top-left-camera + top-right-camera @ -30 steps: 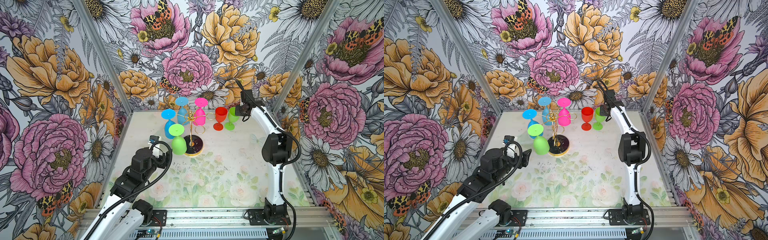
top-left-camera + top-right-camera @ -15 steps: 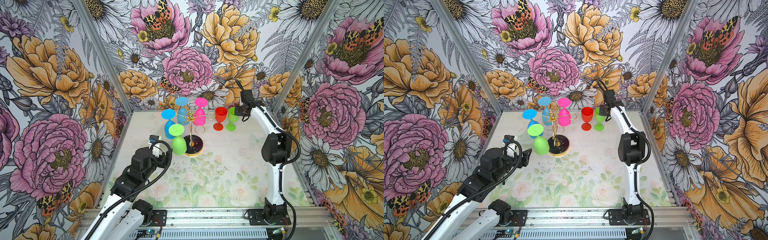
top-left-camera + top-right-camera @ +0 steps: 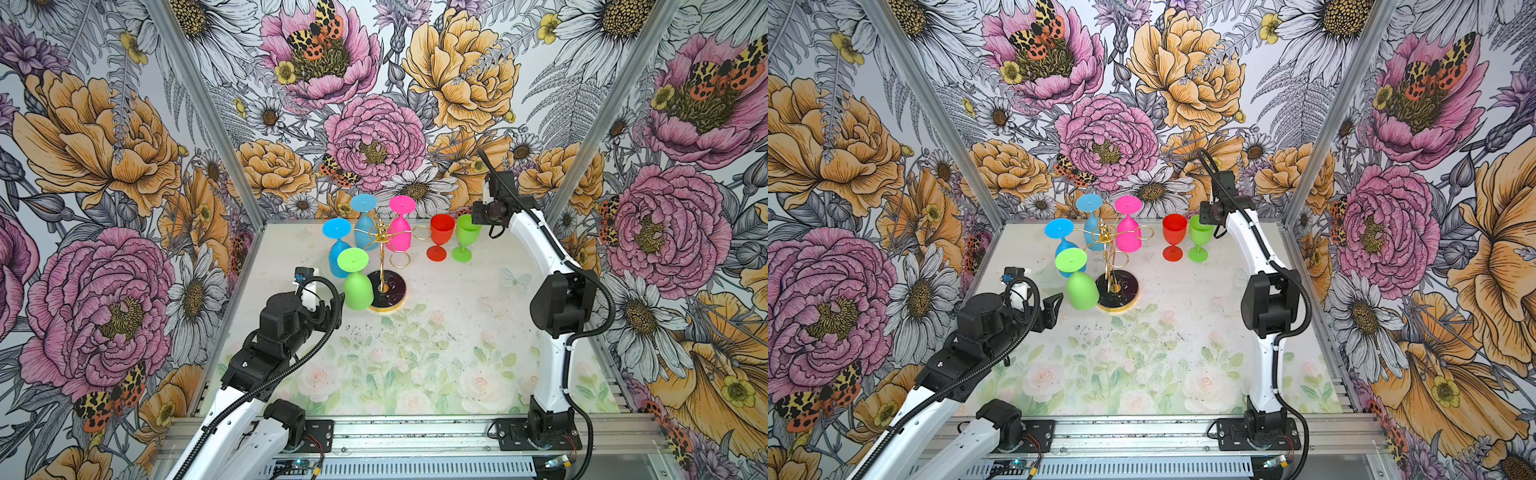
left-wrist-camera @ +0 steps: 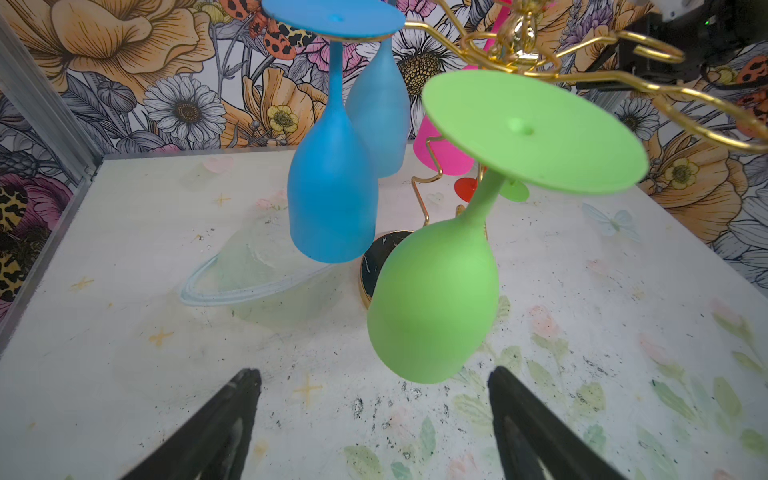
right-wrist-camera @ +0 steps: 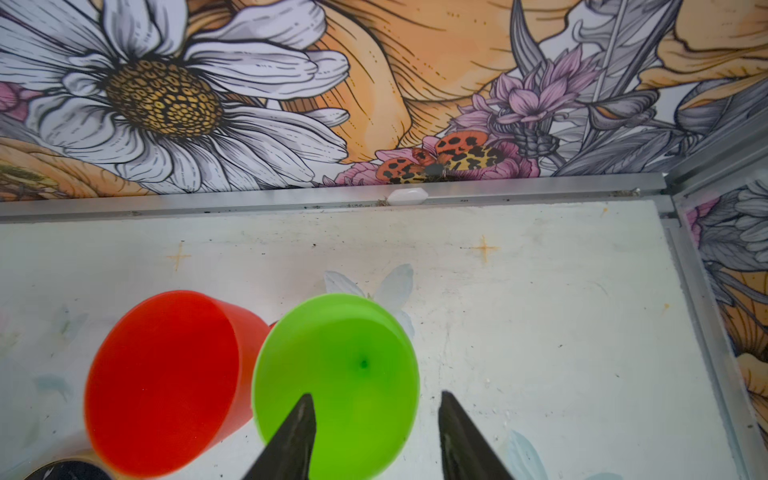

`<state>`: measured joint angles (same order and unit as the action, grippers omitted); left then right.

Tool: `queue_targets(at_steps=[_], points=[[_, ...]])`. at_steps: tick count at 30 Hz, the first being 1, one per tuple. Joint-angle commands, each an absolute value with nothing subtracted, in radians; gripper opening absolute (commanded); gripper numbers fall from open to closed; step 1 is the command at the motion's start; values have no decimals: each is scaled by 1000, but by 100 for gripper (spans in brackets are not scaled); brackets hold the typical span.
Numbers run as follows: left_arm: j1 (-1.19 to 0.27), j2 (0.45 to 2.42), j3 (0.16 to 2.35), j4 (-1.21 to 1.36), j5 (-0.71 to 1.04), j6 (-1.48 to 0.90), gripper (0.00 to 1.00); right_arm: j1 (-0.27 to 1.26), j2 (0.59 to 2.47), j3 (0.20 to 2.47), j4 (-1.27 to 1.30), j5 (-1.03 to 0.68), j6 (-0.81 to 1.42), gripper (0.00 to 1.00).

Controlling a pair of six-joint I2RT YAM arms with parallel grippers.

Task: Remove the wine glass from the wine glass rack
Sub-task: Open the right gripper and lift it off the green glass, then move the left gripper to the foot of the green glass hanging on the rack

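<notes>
On the rack: four glasses hang bowl-down from your wine glass rack (image 3: 381, 235), their feet caught in its gold wire loops.
Rack position: back-left part of the table (image 3: 436, 357), with its round black, gold-rimmed base flat on the surface.
Nearest hanging glass: the hanging green glass (image 4: 432, 307) is on the arm nearest the front edge, tilted, with its bowl just left of the base.
Other hanging glasses: the bright blue glass (image 3: 337, 262) is just left of the green one; the paler blue glass (image 3: 365, 232) and the pink glass (image 3: 400, 239) are behind the pole.
Left tool: your left gripper (image 4: 373, 369) has its jaws spread wide with nothing between them. In the left wrist view the green bowl's lower end hangs just ahead of the fingertips. In a top view the left gripper (image 3: 1057, 307) sits just beside that bowl, with no contact showing.
Off the rack: the standing green glass (image 5: 336, 374) is upright on the table, right of the rack near the back wall, with the red glass (image 5: 166, 382) just beside it.
Right tool: your right gripper (image 5: 375, 394) is above the standing green glass with its jaws partway apart. One finger is over the bowl's mouth and the other is outside the rim with bare table between. It clamps nothing.
</notes>
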<state>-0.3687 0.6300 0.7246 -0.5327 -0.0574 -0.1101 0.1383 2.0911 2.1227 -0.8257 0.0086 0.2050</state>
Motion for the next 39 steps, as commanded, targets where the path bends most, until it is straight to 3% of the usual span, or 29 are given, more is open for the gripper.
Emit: queue_targets(at_steps=[1,21,39], points=[[-326,632,735,-506,37,-164,88,150,1965,2075,-815,-80,159,55],[-128,687,922,-629,403,-398,89,240,1363,1287,-536,-249,116,62],[-89,892,1038,-527,615,-716,71,248,1200,1031,-378,-288,175,61]])
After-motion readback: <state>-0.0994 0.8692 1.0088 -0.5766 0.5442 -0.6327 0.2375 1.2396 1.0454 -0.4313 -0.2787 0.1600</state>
